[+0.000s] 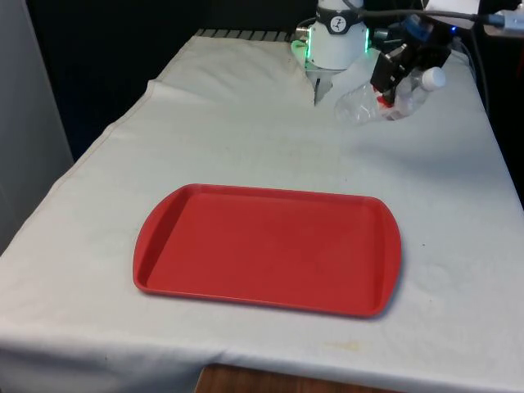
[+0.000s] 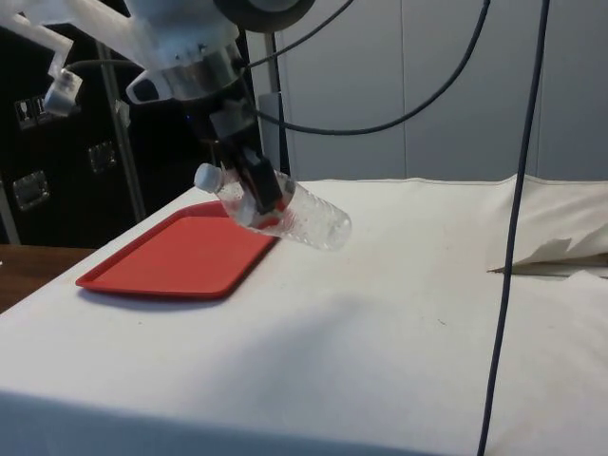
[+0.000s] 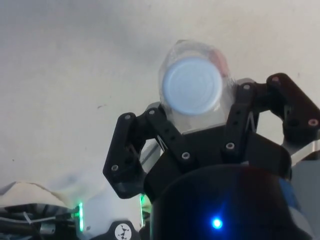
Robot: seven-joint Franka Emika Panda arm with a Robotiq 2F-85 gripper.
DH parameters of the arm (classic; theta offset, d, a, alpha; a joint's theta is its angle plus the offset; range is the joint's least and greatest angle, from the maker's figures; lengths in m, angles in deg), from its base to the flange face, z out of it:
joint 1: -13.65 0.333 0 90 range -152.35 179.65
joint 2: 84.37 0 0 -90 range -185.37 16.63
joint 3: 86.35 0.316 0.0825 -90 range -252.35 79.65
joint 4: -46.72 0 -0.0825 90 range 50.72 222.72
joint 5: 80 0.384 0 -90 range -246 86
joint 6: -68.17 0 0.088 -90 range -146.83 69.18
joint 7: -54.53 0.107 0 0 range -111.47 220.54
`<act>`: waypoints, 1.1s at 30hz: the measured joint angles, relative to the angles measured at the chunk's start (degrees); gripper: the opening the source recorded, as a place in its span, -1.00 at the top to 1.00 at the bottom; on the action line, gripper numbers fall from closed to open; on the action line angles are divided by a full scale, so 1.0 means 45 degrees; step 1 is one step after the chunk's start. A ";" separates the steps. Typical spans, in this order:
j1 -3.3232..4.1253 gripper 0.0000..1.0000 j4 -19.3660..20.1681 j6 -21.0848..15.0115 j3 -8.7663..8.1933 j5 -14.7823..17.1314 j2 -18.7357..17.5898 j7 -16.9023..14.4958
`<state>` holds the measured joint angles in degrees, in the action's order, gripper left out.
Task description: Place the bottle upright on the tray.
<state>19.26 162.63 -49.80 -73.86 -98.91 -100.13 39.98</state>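
A clear plastic bottle (image 1: 368, 98) with a white cap (image 1: 433, 78) and a red label hangs tilted above the cloth, far from the camera at the front view's right. My black gripper (image 1: 393, 72) is shut on its upper body near the neck. In the side view the bottle (image 2: 299, 217) slants cap-up, base lower, held by the gripper (image 2: 258, 190) in front of the tray's far corner. The wrist view looks down on the white cap (image 3: 192, 86) between the fingers (image 3: 131, 150). The red tray (image 1: 270, 246) lies flat in the middle of the table, bare.
The white cloth (image 1: 246, 131) covers the table, with a fold and slit near the robot base (image 1: 315, 86). Black cables (image 2: 513, 218) hang across the side view. A wooden floor edge (image 2: 28, 271) shows beyond the tray.
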 measured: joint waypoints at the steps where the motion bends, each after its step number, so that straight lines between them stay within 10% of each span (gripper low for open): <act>1: -0.0013 1.00 0.0000 -0.0076 -0.0038 0.0025 0.0013 -0.0025; 33: -0.0191 1.00 0.0331 -0.2266 -0.0891 0.1490 0.0331 -0.1108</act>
<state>18.40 164.12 -60.00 -77.87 -92.21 -98.64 35.00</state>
